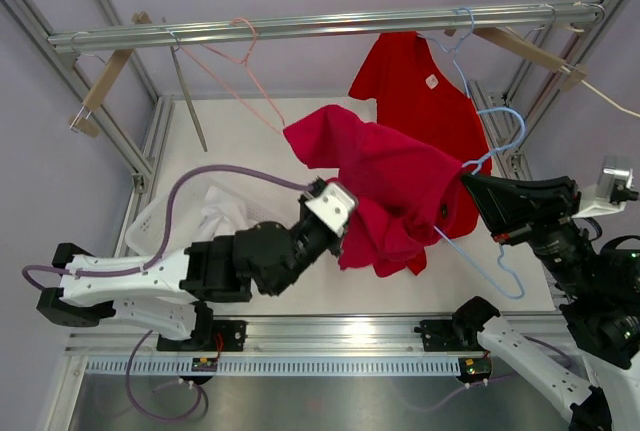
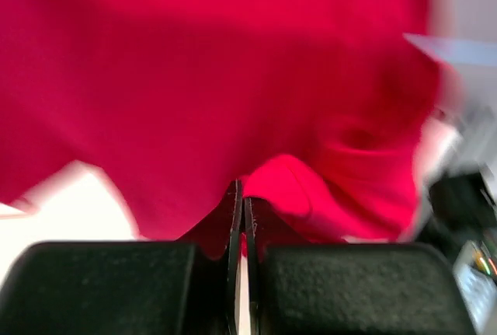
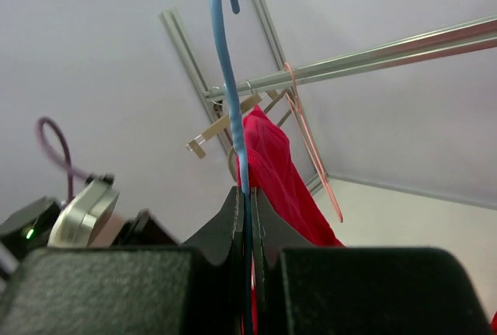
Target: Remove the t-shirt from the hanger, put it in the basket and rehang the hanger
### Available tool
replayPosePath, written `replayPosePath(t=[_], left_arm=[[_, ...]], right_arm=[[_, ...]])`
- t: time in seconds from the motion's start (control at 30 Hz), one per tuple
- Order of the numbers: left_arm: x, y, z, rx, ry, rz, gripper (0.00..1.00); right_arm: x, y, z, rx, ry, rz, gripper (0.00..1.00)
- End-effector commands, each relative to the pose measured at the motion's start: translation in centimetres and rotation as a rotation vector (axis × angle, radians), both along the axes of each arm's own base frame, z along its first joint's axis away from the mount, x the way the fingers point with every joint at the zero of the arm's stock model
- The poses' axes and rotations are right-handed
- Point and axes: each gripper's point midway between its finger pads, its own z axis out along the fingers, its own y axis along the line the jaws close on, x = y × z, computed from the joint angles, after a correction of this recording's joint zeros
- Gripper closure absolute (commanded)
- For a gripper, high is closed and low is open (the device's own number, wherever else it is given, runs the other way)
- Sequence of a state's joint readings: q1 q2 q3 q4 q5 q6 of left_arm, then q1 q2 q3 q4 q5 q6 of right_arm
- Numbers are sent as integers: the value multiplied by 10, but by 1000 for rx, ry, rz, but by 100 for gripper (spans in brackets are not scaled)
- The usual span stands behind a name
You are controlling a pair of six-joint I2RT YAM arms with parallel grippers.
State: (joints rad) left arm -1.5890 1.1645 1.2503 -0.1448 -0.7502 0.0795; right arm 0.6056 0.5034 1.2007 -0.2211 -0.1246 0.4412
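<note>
A red t-shirt (image 1: 385, 186) hangs in a bunch over the table, partly draped on a light blue wire hanger (image 1: 508, 136). My left gripper (image 1: 343, 223) is shut on the shirt's lower left fold. In the left wrist view the red cloth (image 2: 233, 78) fills the blurred frame, pinched between the closed fingers (image 2: 233, 203). My right gripper (image 1: 468, 175) is shut on the hanger's wire at the shirt's right edge. The right wrist view shows the blue wire (image 3: 225, 63) running up from the closed gripper (image 3: 247, 195), with red cloth (image 3: 272, 164) just behind it.
A second red shirt (image 1: 420, 86) hangs on another blue hanger from the metal rail (image 1: 330, 26). An empty pink hanger (image 1: 240, 61) hangs on the rail at left. A white basket (image 1: 165, 221) with pale cloth sits at the table's left, by the left arm.
</note>
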Motion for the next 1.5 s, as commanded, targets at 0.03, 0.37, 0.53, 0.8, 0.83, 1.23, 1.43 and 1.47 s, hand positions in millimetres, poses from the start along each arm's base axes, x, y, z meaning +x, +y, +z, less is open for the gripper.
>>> replayPosePath(t=[0.03, 0.37, 0.53, 0.8, 0.83, 1.23, 1.43, 1.47], left_arm=[[47, 45, 67, -156, -70, 212, 100], [84, 83, 69, -312, -122, 332, 80], [90, 68, 81, -312, -184, 258, 25], [98, 61, 105, -288, -255, 265, 100], [97, 62, 104, -280, -252, 262, 100], [86, 95, 171, -277, -271, 250, 100], [63, 84, 229, -314, -253, 93, 100], [52, 96, 251, -346, -264, 74, 100]], right_arm=[[-34, -11, 9, 21, -37, 58, 100], [-66, -13, 17, 25, -68, 155, 100], [-81, -2, 21, 32, -84, 269, 100], [-73, 1, 15, 20, -57, 257, 100], [-71, 0, 13, 18, -47, 244, 100], [-38, -47, -59, -79, 161, -97, 100], [-37, -105, -87, -63, 235, -359, 100], [-37, -108, -87, -65, 236, -373, 100]])
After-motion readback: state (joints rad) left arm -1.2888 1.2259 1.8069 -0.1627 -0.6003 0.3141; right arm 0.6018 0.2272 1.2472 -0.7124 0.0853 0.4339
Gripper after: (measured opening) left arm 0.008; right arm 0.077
